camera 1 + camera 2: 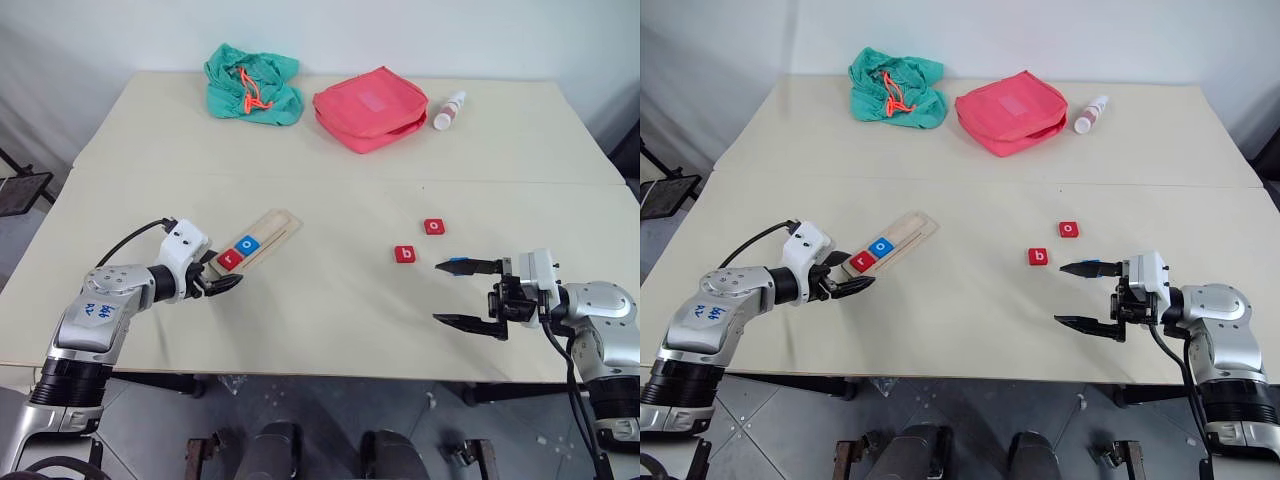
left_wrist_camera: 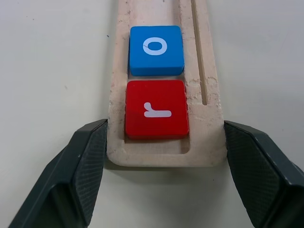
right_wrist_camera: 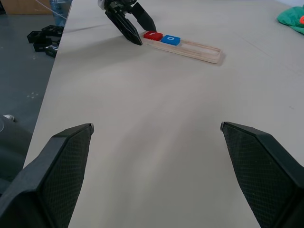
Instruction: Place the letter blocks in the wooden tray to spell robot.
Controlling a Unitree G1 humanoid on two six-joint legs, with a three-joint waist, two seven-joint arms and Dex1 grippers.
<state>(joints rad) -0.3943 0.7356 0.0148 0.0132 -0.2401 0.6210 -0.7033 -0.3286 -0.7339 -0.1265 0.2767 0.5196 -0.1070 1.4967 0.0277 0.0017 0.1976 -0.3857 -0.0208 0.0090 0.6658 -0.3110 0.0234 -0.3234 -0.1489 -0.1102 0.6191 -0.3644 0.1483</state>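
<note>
The long narrow pale-wood tray [image 1: 259, 240] lies slantwise on the pale surface [image 1: 330, 310], its near end between the two black fingers of the left pincer [image 2: 166, 156]. In the left wrist view those fingers [image 2: 83, 166] bracket the tray's end on either side; whether they press the wood or only stand against it is hard to say. A red square tile with a white r [image 2: 156, 109] sits at that end, just ahead of the pincer, and a blue square tile with a white o [image 2: 156, 50] touches it on the far side.

The right pincer [image 1: 468, 293] hangs spread wide and empty above the surface, pointing toward the left one. Just beyond its fingertips lie a red tile marked b [image 1: 404, 254] and, a little farther, a red tile marked o [image 1: 433, 226], apart from each other and well clear of the tray. A small patch of blue [image 1: 458, 260] shows on the upper right finger; what it is cannot be made out.

Far beyond both pincers rest a crumpled green cloth bag with an orange cord [image 1: 252, 84], a pink zipped pouch [image 1: 370, 107] and a small white bottle lying on its side [image 1: 448, 111]. Nothing lies between the loose tiles and the tray.
</note>
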